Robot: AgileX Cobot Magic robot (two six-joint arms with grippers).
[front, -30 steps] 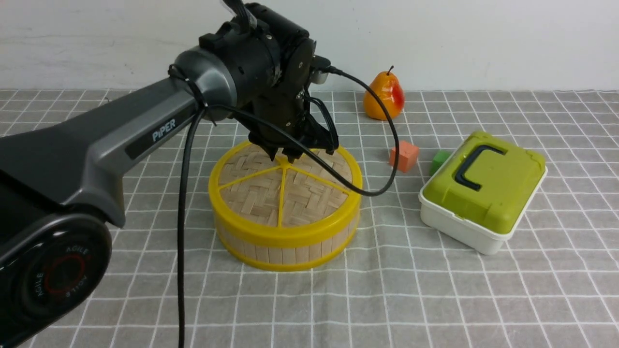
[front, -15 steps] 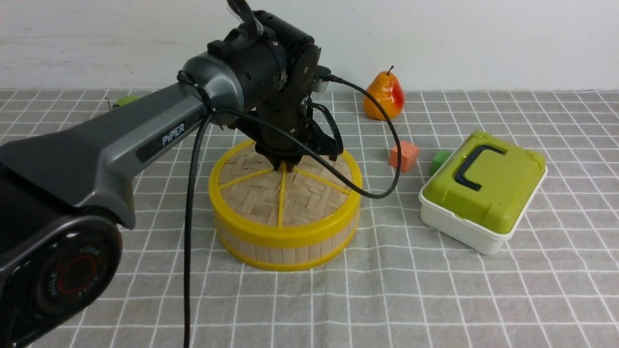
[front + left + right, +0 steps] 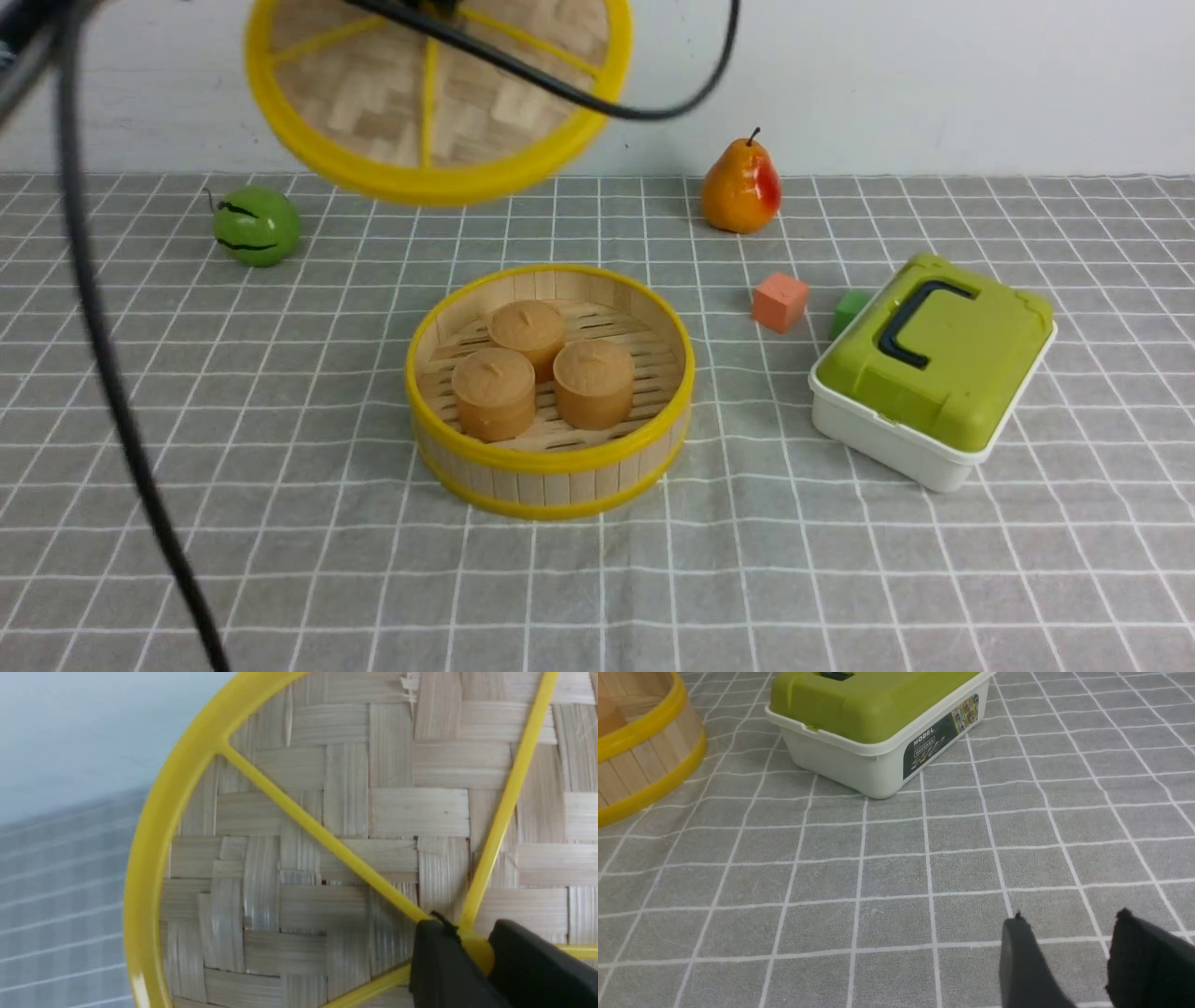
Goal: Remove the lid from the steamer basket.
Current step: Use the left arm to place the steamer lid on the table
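Above the steamer basket [image 3: 551, 471]: the lid [image 3: 429, 93] hangs high, well clear of the rim and offset toward my left. It is tilted, with a spoked face turned to the front camera.
Left claw [image 3: 469, 926]: narrow, pinched on the lid's yellow centre knob [image 3: 479, 954] with a finger on either side. It is out of frame in the front view, where only its cable [image 3: 112, 373] shows.
Right claw [image 3: 1071, 914]: jaws apart with nothing between them, low over the worktop [image 3: 840, 579]. It is on the right of the steamer basket, nearer me than the white box [image 3: 859, 760].
Basket contents: three round brown cakes [image 3: 593, 378] sit uncovered on the slatted floor.
Deciding relation: the lid hangs from its knob directly under the left claw, so the disc goes wherever that wrist goes. Open cloth lies left of the steamer basket and on its near side, and I judge that to be the way to set it down.
Nearer arm: the left, since it carries the lid. The right claw is well apart, on the far side of the steamer basket from it.
Obstacle: a green fruit [image 3: 255, 224] sits left of the steamer basket and behind it, so I would keep the lid apart from it.
Task state: the lid is off, and I judge that only the put-down remains.
Risk: the lid is held at one point and tilted, so its low edge may touch down first and twist in the pinch.
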